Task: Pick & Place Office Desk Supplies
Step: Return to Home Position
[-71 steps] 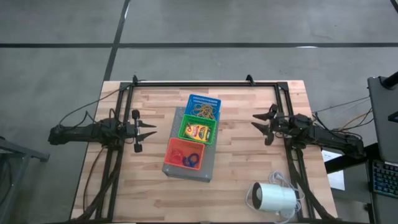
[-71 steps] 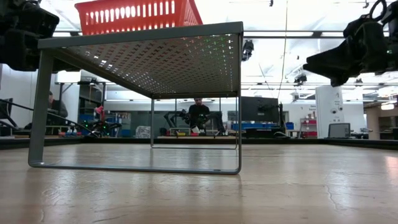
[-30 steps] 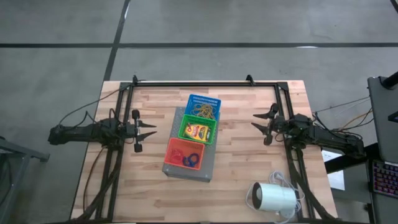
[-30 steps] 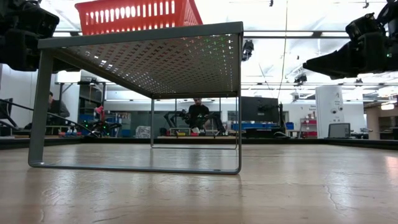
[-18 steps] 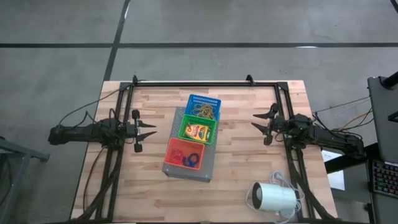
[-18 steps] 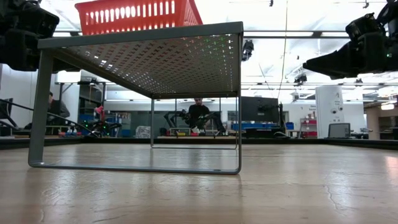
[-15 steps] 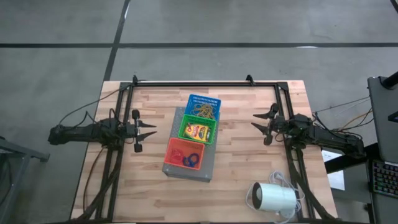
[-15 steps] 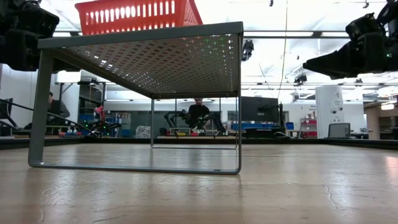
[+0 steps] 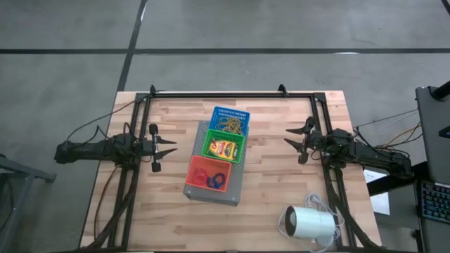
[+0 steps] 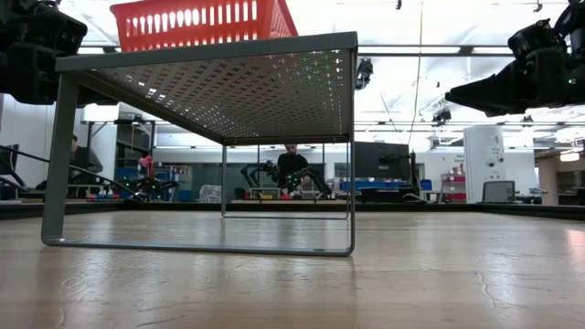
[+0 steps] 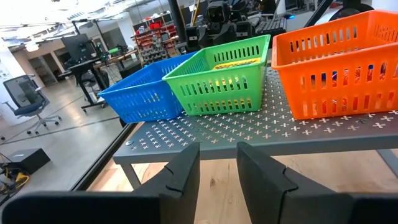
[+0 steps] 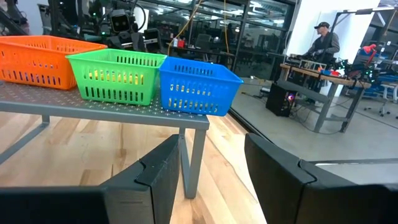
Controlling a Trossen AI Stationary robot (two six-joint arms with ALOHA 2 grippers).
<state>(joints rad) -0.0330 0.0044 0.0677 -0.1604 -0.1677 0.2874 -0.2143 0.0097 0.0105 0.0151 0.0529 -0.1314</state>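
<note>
1. My left gripper (image 9: 171, 147) hangs over the left side of the table (image 9: 267, 211), well apart from the shelf (image 9: 211, 194). Its wrist view shows a narrow gap between the fingers (image 11: 180, 177) and nothing held.
2. The grey perforated shelf stands mid-table with all three baskets on top in a row. The orange basket (image 9: 208, 173) is nearest and holds the red and blue rubber rings (image 9: 213, 178).
3. The green basket (image 9: 225, 147) sits in the middle with a yellow crayon box (image 9: 224, 148) lying flat inside.
4. The blue basket (image 9: 230, 119) is at the far end, with the tan rubber bands (image 9: 228, 125) in it. I see no loose supplies anywhere on the wood, so I judge the sorting and shelving done.
5. My right gripper (image 9: 287, 138) hangs over the right side, clear of the shelf. Its fingers (image 12: 155, 171) are spread wider than the left's and carry nothing.
6. The white cylinder (image 9: 309, 223) with its cord lies at the near right, not part of the job.
7. As I read it, all that is left is parking both arms at home. Both already look close to that pose.
</note>
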